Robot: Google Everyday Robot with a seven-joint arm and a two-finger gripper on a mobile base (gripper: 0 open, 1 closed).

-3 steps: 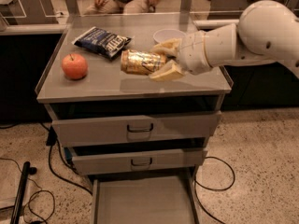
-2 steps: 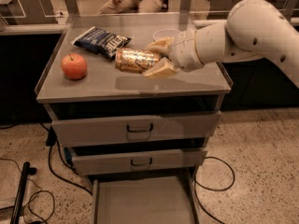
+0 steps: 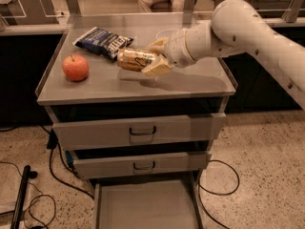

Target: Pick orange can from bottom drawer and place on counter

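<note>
The gripper (image 3: 155, 56) hangs over the middle of the surface (image 3: 190, 82), on an arm (image 3: 248, 27) reaching in from three o'clock. Its jaws are closed on the orange can (image 3: 136, 59). One pale finger sits above and one below the can's right end, so the can lies sideways and points toward nine o'clock. A shadow beneath suggests the can is held just clear of the top, though contact cannot be ruled out. The apple (image 3: 76, 67) sits at nine o'clock of the can, well apart. The dark snack bag (image 3: 102, 41) lies close by at eleven o'clock. The bottom drawer (image 3: 143, 206) stands pulled out at six o'clock, its visible floor bare. In my judgement only lowering and release are outstanding, and a can set down sideways may roll toward the bag.
</note>
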